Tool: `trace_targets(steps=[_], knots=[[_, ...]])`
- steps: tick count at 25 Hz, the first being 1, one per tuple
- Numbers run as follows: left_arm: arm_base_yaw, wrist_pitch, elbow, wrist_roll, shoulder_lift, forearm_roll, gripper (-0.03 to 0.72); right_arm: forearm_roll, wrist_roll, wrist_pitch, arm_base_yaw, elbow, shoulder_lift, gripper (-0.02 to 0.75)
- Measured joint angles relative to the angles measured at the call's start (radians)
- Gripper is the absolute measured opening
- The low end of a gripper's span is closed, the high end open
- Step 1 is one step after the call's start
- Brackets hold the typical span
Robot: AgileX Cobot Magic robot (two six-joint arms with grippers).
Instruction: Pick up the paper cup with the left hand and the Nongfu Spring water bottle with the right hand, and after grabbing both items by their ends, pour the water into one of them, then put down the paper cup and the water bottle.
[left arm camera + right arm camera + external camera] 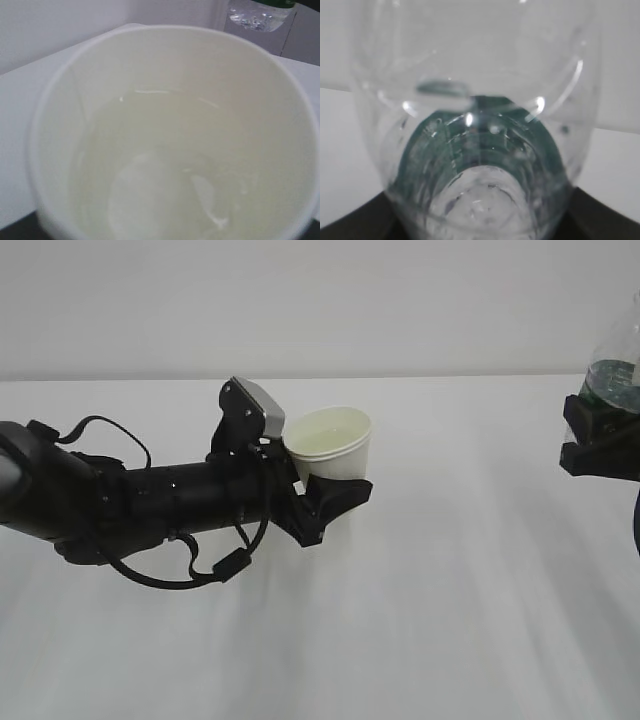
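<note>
Paper cup (335, 443) clamped in left gripper (322, 492), water bottle (612, 368) clamped in right gripper (598, 440)

The paper cup (335, 445) looks matt and smooth, with shiny water (165, 170) inside. The bottle (475, 125) is clear, glossy plastic with ribs. The left tool (330, 502) is dull black plastic. The bench (450, 620) is smooth and white.

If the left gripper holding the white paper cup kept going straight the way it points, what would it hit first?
Probably the right gripper with its clear plastic bottle, though depth is unclear.
</note>
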Motion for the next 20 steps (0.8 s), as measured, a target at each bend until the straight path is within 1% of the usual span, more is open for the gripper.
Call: trace_targets(steps=[7, 20], knots=[[0.080, 0.000, 0.000, 0.000, 0.000, -0.006, 0.450, 0.000, 0.000, 0.000, 0.000, 0.000, 0.000, 0.427], [0.208, 0.000, 0.000, 0.001, 0.000, -0.016, 0.449, 0.000, 0.000, 0.000, 0.000, 0.000, 0.000, 0.427]])
